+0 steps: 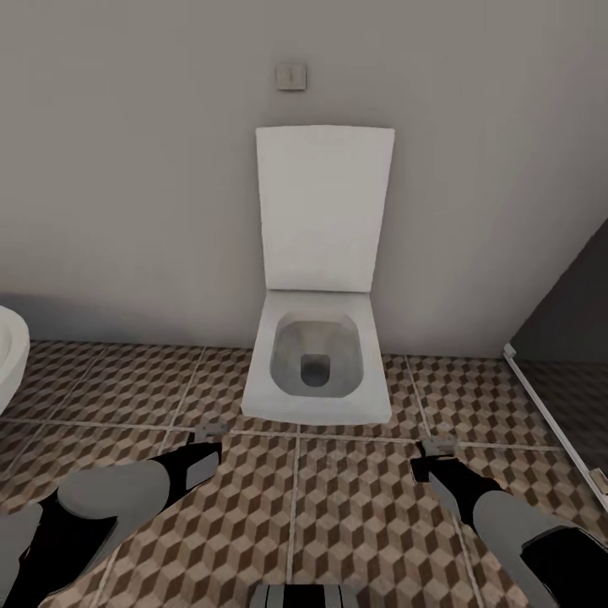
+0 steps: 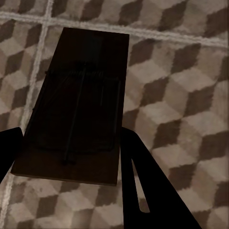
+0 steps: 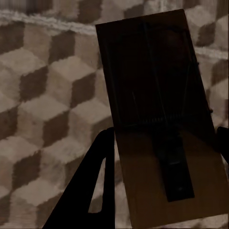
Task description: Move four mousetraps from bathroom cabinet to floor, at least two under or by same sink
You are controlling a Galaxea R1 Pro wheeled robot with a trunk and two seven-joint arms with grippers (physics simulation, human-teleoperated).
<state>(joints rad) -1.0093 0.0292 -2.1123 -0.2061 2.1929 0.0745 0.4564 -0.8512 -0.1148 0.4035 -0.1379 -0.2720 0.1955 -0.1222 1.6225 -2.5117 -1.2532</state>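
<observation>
At the far left of the head view we see the white curved edge of a fixture (image 1: 8, 359), cut off by the frame. Next, our left gripper (image 1: 209, 435) hangs low over the bathroom floor (image 1: 355, 523), its black fingers closed on a mousetrap (image 1: 209, 431) that shows there as a small grey-brown tab at the fingertips. In the left wrist view that mousetrap (image 2: 78, 105) is a flat dark-brown rectangular board with a thin wire spring and bar across its face, clamped between the two black fingers (image 2: 143, 181) above the cube-patterned tiles.

Centre: a white toilet (image 1: 317, 363), lid raised against the grey wall, a small square plate (image 1: 290, 76) on the wall above it.

Right: our right gripper (image 1: 437, 447) likewise grips a second mousetrap (image 1: 439, 443), held above the floor. In the right wrist view this second mousetrap (image 3: 162, 119) is the same dark board, with a coiled spring across the middle and a dark tongue-shaped plate near the fingers (image 3: 95, 186).

At the far right, a dark panel with a pale frame (image 1: 549, 414).
</observation>
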